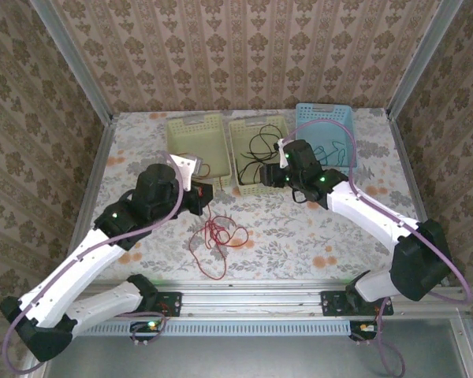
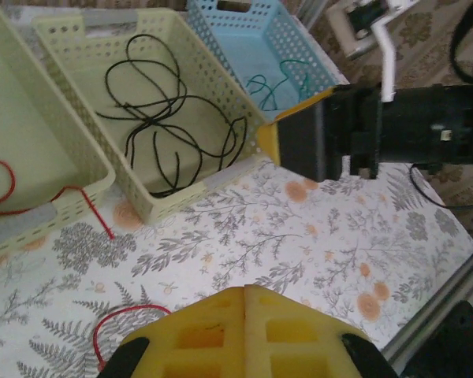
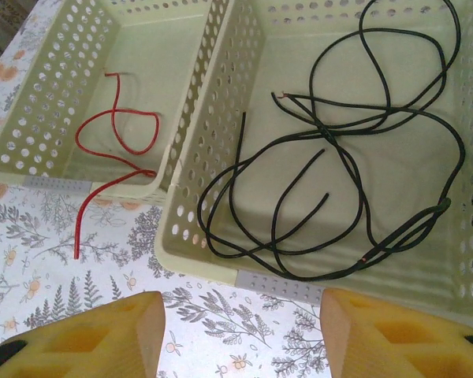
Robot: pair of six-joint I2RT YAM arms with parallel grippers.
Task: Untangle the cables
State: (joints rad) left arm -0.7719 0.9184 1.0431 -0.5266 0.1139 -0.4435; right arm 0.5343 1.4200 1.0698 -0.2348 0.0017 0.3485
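The left gripper [image 2: 244, 303] has its 2 yellow fingers pressed flat together along 1 seam. A red cable [image 1: 215, 233] curls below them and slips out of sight behind the left finger, so whether any strand is pinched cannot be told. From above, the arm's black wrist covers those fingers and the stretch of red cable beneath it.

The right gripper [image 3: 244, 339] stands open, with bare floral tabletop in the gap between its 2 fingers, which are cut off by the bottom edge of the wrist view. From above, its body hides the near right corner of the middle basket [image 3: 213, 126].

The red cable is thin and glossy. Most of it lies in a loose snarl of loops on the table in front of the baskets. Another red cable climbs over the near rim of the left basket [image 3: 43, 118] and curls on its floor.

The black cable [image 3: 325, 131] lies wholly inside the middle basket, in several wide loops crossing at 1 tight spot near the centre.

A teal cable [image 2: 270, 85] sits in the blue basket [image 2: 296, 47], partly hidden by the right arm, its course hard to follow.
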